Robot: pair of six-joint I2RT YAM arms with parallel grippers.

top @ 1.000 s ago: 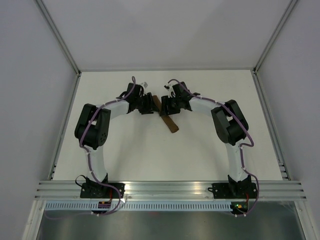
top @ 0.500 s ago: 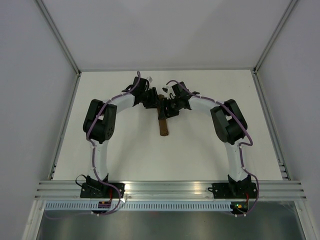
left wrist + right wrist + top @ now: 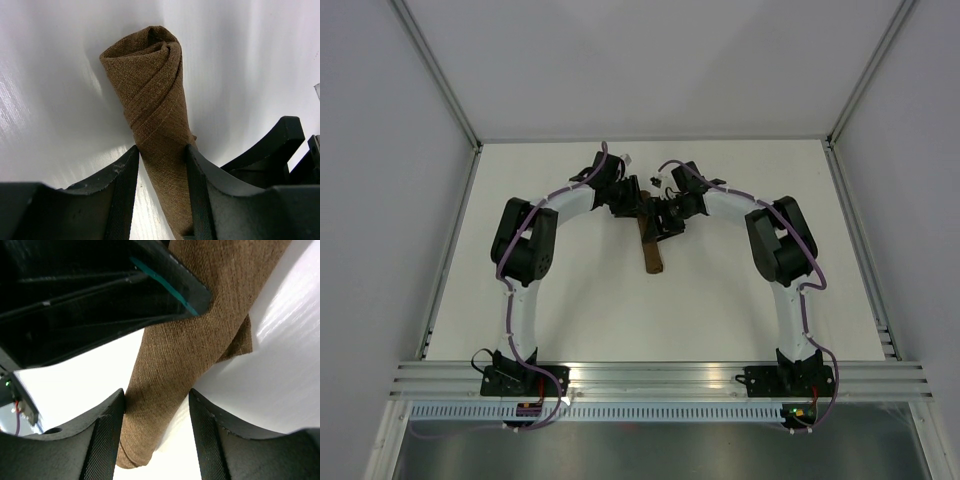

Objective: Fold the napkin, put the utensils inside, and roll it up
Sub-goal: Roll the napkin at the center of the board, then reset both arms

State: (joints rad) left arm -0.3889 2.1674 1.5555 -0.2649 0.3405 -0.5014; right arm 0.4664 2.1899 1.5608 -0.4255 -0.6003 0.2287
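Observation:
The napkin [image 3: 652,255] is a dark brown cloth rolled into a tight tube, lying on the white table with one end pointing toward the near edge. No utensils show. In the left wrist view the roll [image 3: 152,85] passes between the fingers of my left gripper [image 3: 161,155], touching both near the tips. My left gripper [image 3: 638,208] meets the roll's far end. In the right wrist view the roll [image 3: 170,370] leans on one finger of my right gripper [image 3: 156,400], with a clear gap to the other. My right gripper [image 3: 657,222] straddles the roll just beside the left one.
The white table [image 3: 570,300] is bounded by grey walls at the left, right and back, with a metal rail [image 3: 660,375] along the near edge. The two arms arch inward and their wrists nearly touch at the far middle.
The roll has swung from a slant pointing near-right to nearly straight toward the near edge. The left arm has reached slightly further right, and both grippers are still together over the roll's far end.

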